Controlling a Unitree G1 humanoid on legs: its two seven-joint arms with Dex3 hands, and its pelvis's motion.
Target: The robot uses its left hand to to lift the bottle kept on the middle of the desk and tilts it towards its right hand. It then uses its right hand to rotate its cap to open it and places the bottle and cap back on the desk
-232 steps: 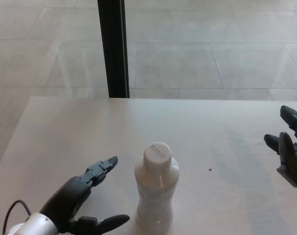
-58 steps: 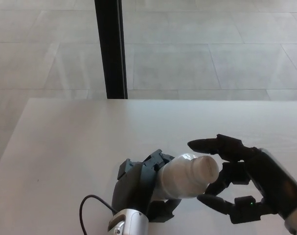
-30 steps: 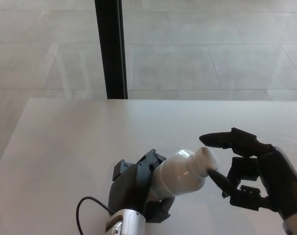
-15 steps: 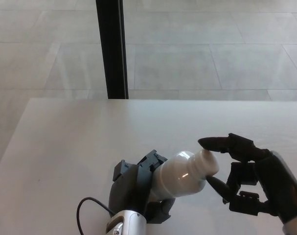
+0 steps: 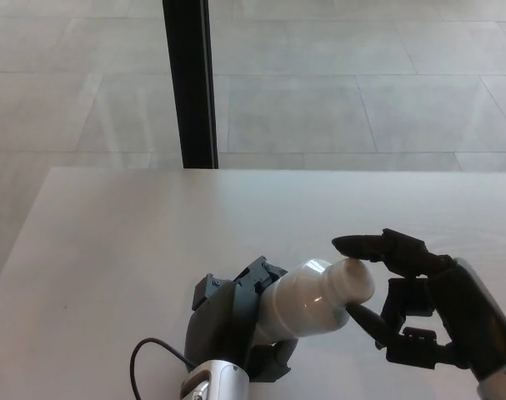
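Our left hand is gripping the bottle around its lower body, fingers wrapped tight against the white plastic, holding it off the desk and tilting it so its neck is pointing toward 3 o'clock. The bottle is lying almost level in that grip, near the desk's front edge, a little right of centre. A thin dark cable is looping out from the wrist at about 8 o'clock of the hand.

Our right hand is sitting at 3 o'clock of the bottle, its fingers closing on the cap. One finger is reaching over the top of the cap from 12 o'clock and touching it, while another is coming up against it from about 5 o'clock, so we are pinching the cap between them. The cap is on the neck; we cannot tell whether it is loosened.

Beyond the desk's far edge, at 12 o'clock, a black post is standing upright against the pale tiled floor
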